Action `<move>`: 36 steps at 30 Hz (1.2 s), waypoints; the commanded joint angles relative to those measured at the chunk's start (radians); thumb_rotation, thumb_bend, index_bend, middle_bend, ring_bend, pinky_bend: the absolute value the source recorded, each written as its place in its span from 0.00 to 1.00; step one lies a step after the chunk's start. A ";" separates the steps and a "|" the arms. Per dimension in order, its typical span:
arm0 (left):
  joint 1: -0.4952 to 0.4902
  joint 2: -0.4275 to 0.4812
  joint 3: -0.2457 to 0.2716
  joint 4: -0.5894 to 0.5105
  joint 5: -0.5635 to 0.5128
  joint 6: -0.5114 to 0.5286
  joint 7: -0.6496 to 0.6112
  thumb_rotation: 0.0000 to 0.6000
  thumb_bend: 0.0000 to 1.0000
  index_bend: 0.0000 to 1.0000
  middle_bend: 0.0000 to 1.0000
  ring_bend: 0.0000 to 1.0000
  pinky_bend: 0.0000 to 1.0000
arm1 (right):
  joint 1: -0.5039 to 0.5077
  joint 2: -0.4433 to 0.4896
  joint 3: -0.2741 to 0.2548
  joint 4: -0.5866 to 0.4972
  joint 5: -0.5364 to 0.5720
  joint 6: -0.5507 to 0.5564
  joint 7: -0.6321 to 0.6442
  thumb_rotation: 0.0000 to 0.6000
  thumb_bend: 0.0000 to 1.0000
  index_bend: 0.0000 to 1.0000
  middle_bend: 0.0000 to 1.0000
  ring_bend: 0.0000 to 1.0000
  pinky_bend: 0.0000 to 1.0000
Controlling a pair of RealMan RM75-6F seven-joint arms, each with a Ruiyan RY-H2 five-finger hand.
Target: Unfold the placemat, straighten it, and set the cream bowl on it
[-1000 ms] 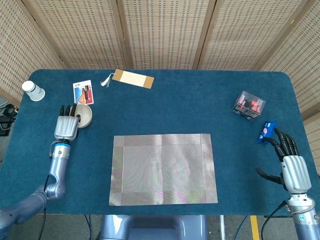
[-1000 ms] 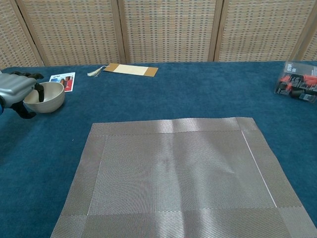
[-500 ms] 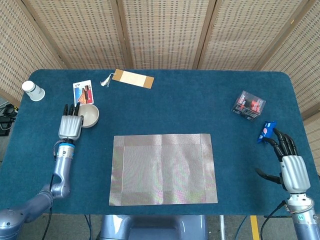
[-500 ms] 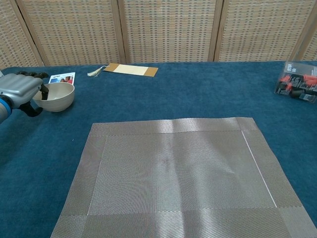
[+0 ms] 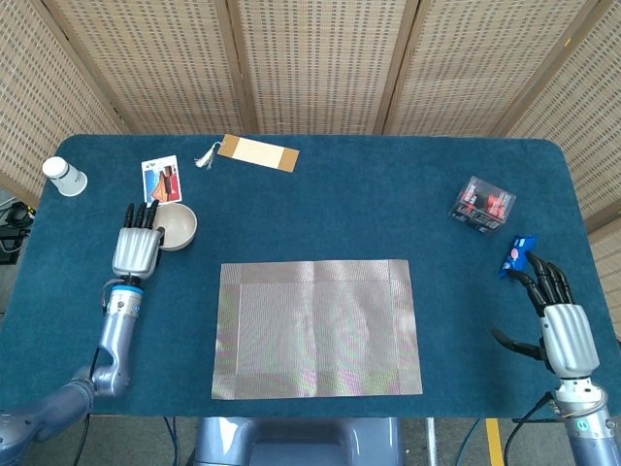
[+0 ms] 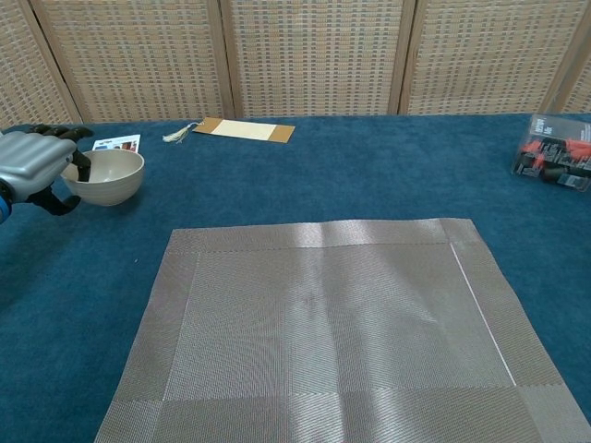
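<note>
The grey woven placemat [image 5: 317, 328] [image 6: 332, 323] lies unfolded and flat at the table's front centre. To its upper left the cream bowl [image 5: 177, 225] [image 6: 112, 175] stands upright, and my left hand [image 5: 137, 248] [image 6: 35, 162] grips its near-left rim, one finger hooked inside. In the chest view the bowl looks lifted slightly off the cloth; I cannot tell for sure. Far from both, my right hand [image 5: 561, 325] hovers open above the table's right front edge, fingers spread, holding nothing.
A white paper cup [image 5: 64, 176] lies at the far left. A picture card [image 5: 160, 179] sits behind the bowl, a tasselled tan bookmark [image 5: 254, 152] further back. A clear box with red contents [image 5: 482, 204] and a blue wrapper [image 5: 517, 255] lie at the right.
My left hand has carried the bowl rightward and slightly toward the placemat. The right hand has slid a little toward the front edge.
</note>
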 commanded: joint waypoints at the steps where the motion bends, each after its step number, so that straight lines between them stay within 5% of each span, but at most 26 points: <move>1: 0.009 0.015 0.012 -0.045 0.029 0.033 -0.004 1.00 0.52 0.83 0.00 0.00 0.00 | -0.001 0.001 -0.001 -0.002 -0.003 0.003 0.000 1.00 0.15 0.22 0.00 0.00 0.00; 9: 0.002 0.049 0.055 -0.300 0.156 0.148 0.041 1.00 0.52 0.83 0.00 0.00 0.00 | -0.005 0.009 -0.002 -0.012 -0.011 0.014 0.011 1.00 0.15 0.22 0.00 0.00 0.00; 18: -0.018 0.016 0.109 -0.488 0.254 0.164 0.125 1.00 0.52 0.83 0.00 0.00 0.00 | -0.007 0.022 -0.003 -0.019 -0.015 0.019 0.036 1.00 0.15 0.22 0.00 0.00 0.00; 36: -0.041 -0.121 0.141 -0.525 0.268 0.090 0.250 1.00 0.52 0.83 0.00 0.00 0.00 | -0.011 0.034 -0.006 -0.025 -0.026 0.030 0.056 1.00 0.15 0.22 0.00 0.00 0.00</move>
